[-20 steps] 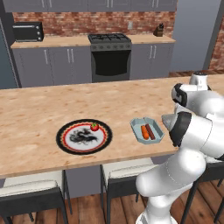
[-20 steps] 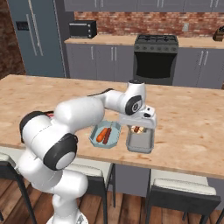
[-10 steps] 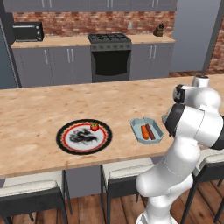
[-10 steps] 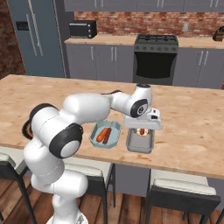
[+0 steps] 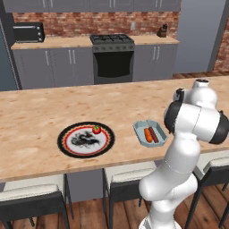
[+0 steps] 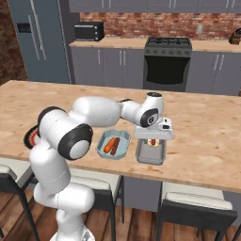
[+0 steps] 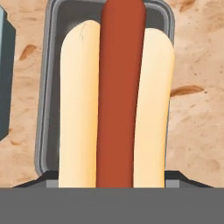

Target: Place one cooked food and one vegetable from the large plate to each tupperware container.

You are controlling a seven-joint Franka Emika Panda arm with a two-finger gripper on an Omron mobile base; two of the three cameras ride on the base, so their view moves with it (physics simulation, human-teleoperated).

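The large plate (image 5: pixel 71 145) lies on the counter with a red tomato (image 5: pixel 96 130) on its far rim. One tupperware container (image 6: pixel 123 137) holds a carrot (image 6: pixel 110 145) and a sausage (image 6: pixel 115 141). My gripper (image 6: pixel 152 138) hovers low over the second tupperware container (image 6: pixel 149 158), which stands to the right of the first. A hot dog in a bun (image 7: pixel 116 100) is held lengthwise above that container, whose rim (image 7: pixel 43 131) frames it in the hand view. The jaws are closed on either side of the bun, and the gripper holds it.
The arm's elbow (image 5: pixel 192 118) reaches over the counter's right part. Chairs (image 6: pixel 195 202) stand under the front edge. The first container's corner (image 7: pixel 3 78) lies close on the left in the hand view. A stove (image 5: pixel 112 58) and cabinets stand across the aisle.
The hand has shifted slightly above the right container and the arm has swung upright. The hot dog has moved with the hand above that container.
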